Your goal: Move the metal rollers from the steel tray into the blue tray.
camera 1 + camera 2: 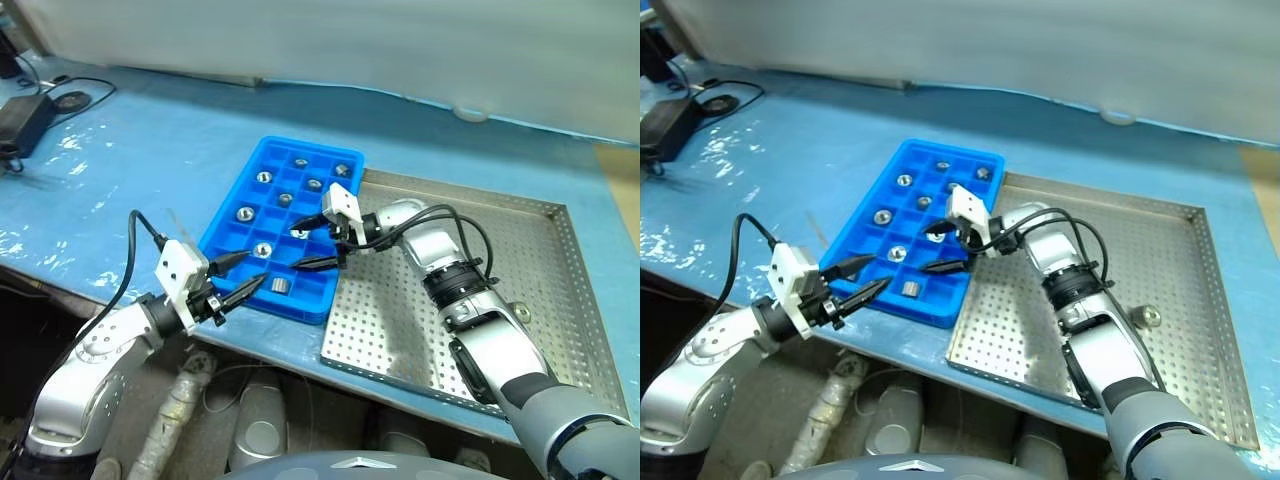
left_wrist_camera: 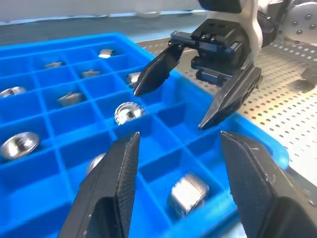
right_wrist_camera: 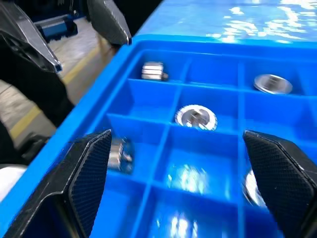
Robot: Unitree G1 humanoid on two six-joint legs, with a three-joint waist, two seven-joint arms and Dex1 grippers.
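Several rollers (image 1: pixel 279 287) sit singly in blue tray (image 1: pixel 228 223) cells | one roller (image 1: pixel 1151 318) on steel tray (image 1: pixel 1200 300) | right gripper (image 1: pixel 316 243) spread wide, empty, over cells | left gripper (image 1: pixel 244 277) half-spread, empty, nearest roller just ahead.

left gripper (image 1: pixel 240 276): jaws parted, empty | right gripper (image 1: pixel 322 243): jaws spread wide, empty

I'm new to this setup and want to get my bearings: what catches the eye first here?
The blue tray, on the blue-covered table beside the steel tray, with metal rollers in several compartments. The right gripper hangs open over its near end. The left gripper points at its near edge, empty.
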